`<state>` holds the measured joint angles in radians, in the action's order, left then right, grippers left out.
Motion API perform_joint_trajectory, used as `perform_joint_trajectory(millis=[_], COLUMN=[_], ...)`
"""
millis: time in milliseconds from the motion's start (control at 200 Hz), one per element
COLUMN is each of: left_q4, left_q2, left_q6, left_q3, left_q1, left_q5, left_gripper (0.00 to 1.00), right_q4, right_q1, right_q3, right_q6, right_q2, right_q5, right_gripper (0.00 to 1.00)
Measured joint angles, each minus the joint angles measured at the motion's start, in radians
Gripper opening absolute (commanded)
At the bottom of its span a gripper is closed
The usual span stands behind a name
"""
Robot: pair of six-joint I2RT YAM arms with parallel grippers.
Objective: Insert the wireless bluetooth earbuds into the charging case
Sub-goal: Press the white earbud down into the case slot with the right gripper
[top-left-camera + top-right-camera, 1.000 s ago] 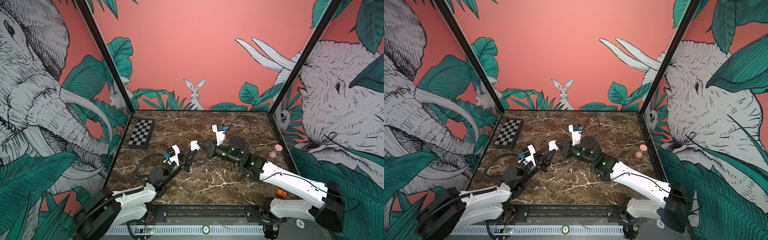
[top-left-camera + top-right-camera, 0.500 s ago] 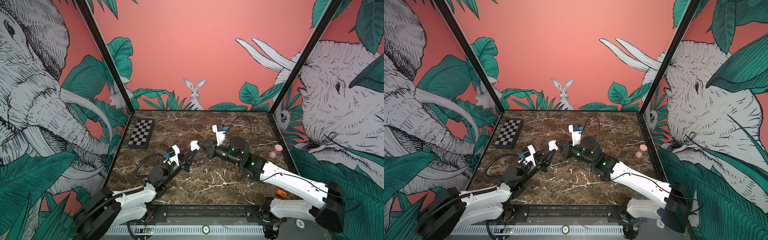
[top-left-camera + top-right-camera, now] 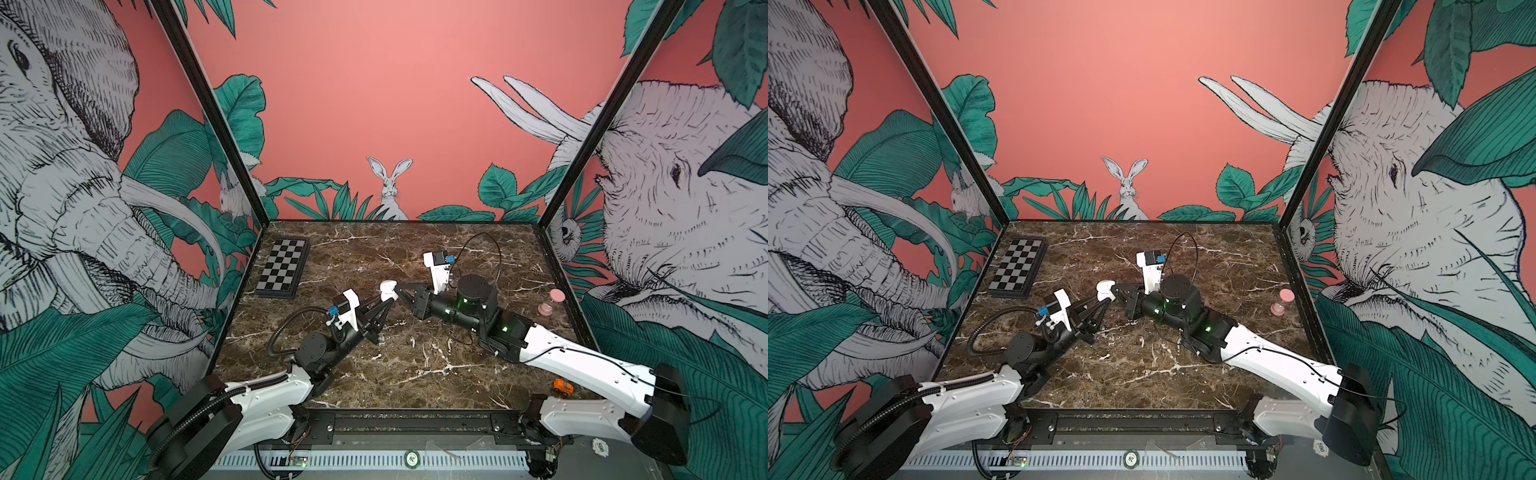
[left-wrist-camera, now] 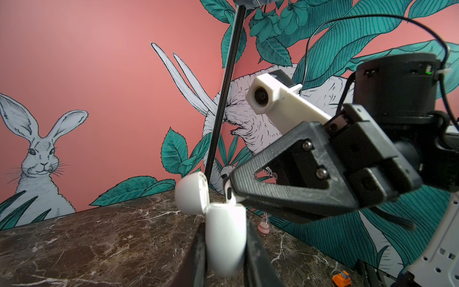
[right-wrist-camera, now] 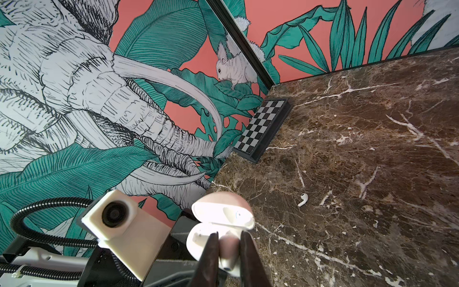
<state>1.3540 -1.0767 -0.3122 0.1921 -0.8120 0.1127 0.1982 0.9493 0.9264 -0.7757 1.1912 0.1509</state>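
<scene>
Between right gripper jaws: earbud, just above open case.

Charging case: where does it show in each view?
In a top view: charging case, just below centre.
In a top view: charging case, below centre, slightly left.
Left wrist: charging case, lower centre, lid open.
Right wrist: charging case, bottom centre.
Shared landmark: right gripper holding an earbud at its mouth.
</scene>
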Motion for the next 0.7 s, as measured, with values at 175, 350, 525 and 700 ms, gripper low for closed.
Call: perform_joint_trajectory(millis=[175,350,525,700], left_q4=[0.000,0.000,0.000,0.000], left_q2=[0.000,0.000,0.000,0.000], left_q6=[0.000,0.000,0.000,0.000], left_q3=[0.000,0.000,0.000,0.000], left_q1=[0.000,0.000,0.000,0.000], left_q5=[0.001,0.001,0.001,0.002], left_gripper=[0.00,0.00,0.00,0.00], right_q4=[0.000,0.000,0.000,-0.002], right_q1=[0.000,0.000,0.000,0.001], right_q3=[0.000,0.000,0.000,0.000], right_q6=[0.002,0.002,0.003,0.006], right_q2=[-0.002,-0.002,-0.003,-0.005], right_q5=[0.000,0.003,0.003,0.003], right_gripper=[0.16,0.18,0.21,0.22])
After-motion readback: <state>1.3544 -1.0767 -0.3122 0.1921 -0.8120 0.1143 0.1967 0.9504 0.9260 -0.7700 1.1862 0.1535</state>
